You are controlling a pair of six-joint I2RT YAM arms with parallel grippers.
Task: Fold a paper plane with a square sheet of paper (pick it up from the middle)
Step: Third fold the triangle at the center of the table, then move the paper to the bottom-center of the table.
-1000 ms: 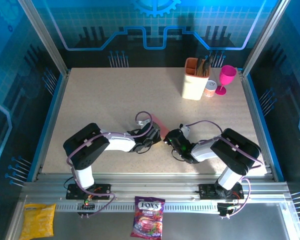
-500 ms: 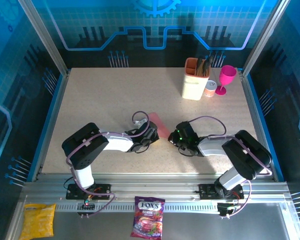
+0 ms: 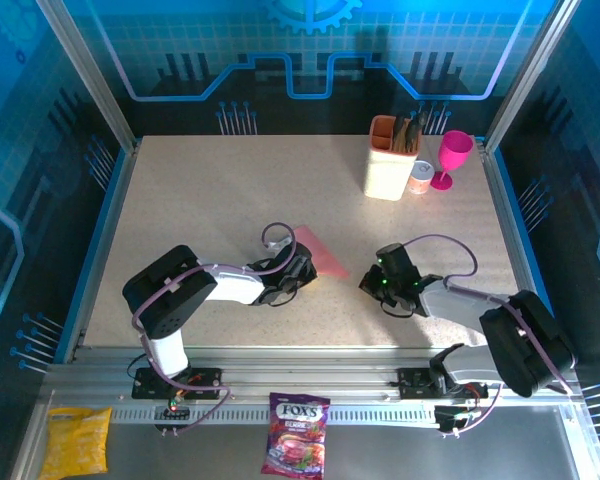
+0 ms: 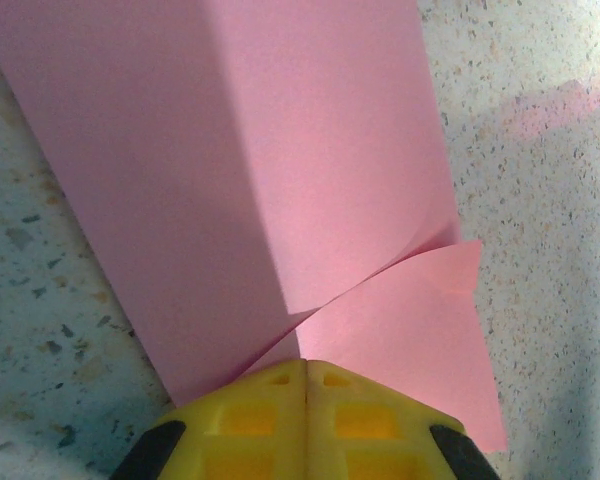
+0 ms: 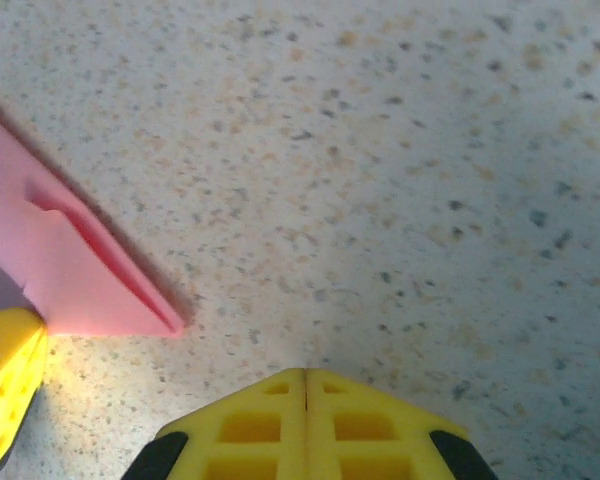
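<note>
The paper plane (image 3: 321, 252) is a slim, pointed fold of salmon-pink paper lying flat near the table's middle. In the left wrist view its folded layers (image 4: 280, 150) spread ahead of the jaws, and one flap (image 4: 420, 330) curls up. My left gripper (image 3: 305, 268) (image 4: 305, 362) is shut, its yellow tips resting at the plane's near edge. My right gripper (image 3: 366, 281) (image 5: 305, 372) is shut with nothing in it. It sits on bare table a little to the right of the plane's pointed tip (image 5: 130, 305).
At the back right stand a cream holder (image 3: 390, 165) with tools, a small can (image 3: 420, 178) and a magenta goblet (image 3: 453, 158). A candy bag (image 3: 297, 432) and a yellow packet (image 3: 75, 440) lie in front of the table's near rail.
My right gripper has pulled away to the right from the plane, and its arm has swung outward. More of the pink paper shows. The left gripper has stayed at the paper.
</note>
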